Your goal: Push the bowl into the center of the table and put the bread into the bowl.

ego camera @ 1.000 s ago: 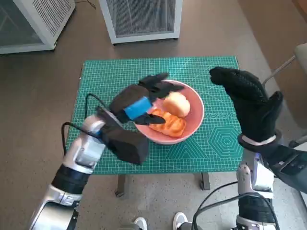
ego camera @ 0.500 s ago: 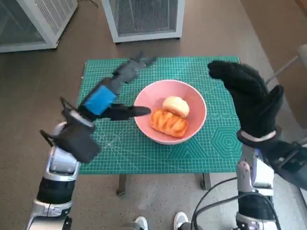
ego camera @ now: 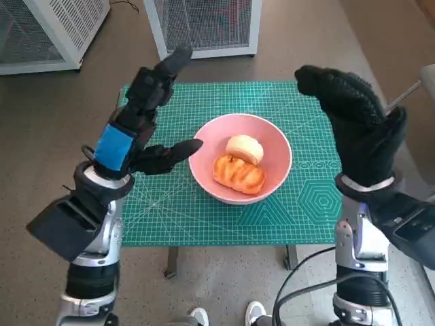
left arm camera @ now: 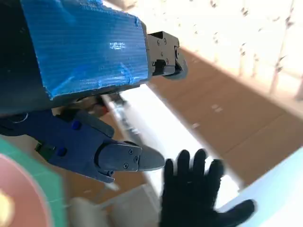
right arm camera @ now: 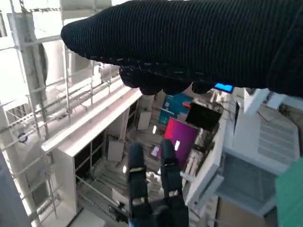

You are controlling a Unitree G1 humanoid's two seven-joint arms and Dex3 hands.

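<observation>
While both robot hands are held raised and empty, the pink bowl [ego camera: 241, 157] is seen at the middle of the worktop [ego camera: 306, 197].
A green gridded cutting mat is spread over the worktop, and bread [ego camera: 238, 172] with a pale bun [ego camera: 244, 148] is contained in the bowl. The left robot hand [ego camera: 139, 122] is lifted left of the bowl, fingers apart; the right robot hand [ego camera: 357, 132] is spread open to its right. White ventilated cabinets [ego camera: 204, 24] stand on the brown floor [ego camera: 54, 129] beyond the bowl.

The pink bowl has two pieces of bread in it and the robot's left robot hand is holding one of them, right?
Not quite. The head view shows the left robot hand raised beside the pink bowl, holding nothing. Both pieces of bread do lie in the bowl.
</observation>
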